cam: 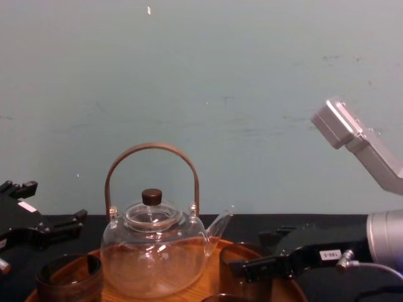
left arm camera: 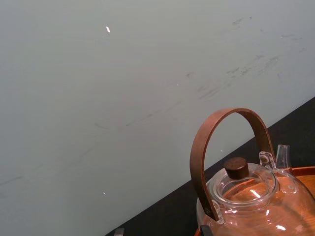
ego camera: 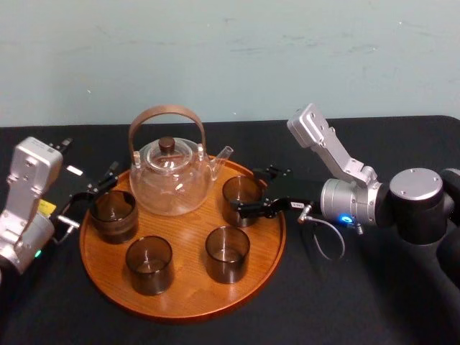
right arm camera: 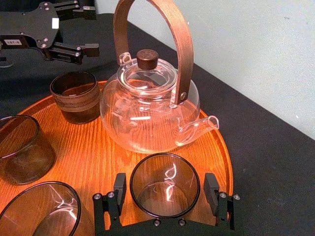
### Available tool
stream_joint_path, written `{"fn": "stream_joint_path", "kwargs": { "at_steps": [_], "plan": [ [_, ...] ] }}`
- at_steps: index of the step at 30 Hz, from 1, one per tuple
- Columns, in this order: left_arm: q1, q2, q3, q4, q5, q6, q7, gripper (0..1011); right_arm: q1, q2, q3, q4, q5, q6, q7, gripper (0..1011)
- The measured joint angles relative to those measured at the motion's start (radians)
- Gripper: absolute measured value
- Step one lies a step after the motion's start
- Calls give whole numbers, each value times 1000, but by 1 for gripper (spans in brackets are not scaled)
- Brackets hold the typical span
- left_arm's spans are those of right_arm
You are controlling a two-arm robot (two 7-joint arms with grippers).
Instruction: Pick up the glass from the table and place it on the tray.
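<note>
- The glass [ego camera: 241,195] stands upright on the tray [ego camera: 183,310], at the right-rear part inside the rim and just right of the teapot [ego camera: 171,176]. The spout tip is near it.
- Right gripper [right arm camera: 166,183] reaches in from the robot's right, low over the tray rim. Its fingers [right arm camera: 119,189] are spread and straddle the glass, one on each side at mid-height.
- A sliver of tray shows between each pad and the glass wall, so I judge it not clamped - a close call.
- Key relation: the glass sits dead centre between the fingers with its long axis vertical. The arm's line runs out to the right, so the clear way out looks straight back along it. A sideways drift would knock the glass.
- The right arm is the nearer one, by far.
- Left gripper [right arm camera: 93,29] is at the tray's left edge, fingers apart, beside a banded glass [ego camera: 113,214] and holding nothing.
- Two more glasses [ego camera: 149,264] stand at the tray's front, on the wood.
- Placement looks done - only the pull-back is left.
</note>
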Motion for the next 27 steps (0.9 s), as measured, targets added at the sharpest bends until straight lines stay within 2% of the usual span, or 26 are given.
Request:
{"fn": "stream_joint_path", "kwargs": {
  "at_steps": [10, 17, 27],
  "plan": [
    [0, 0, 0, 0, 0, 0, 0, 1001, 0, 0, 0, 0, 0, 0, 0, 1002],
    [0, 0, 0, 0, 0, 0, 0, 1001, -39, 50, 19, -75, 29, -2, 24, 1002],
    [0, 0, 0, 0, 0, 0, 0, 1001, -117, 138, 67, -211, 74, -13, 10, 1002]
  ]
}}
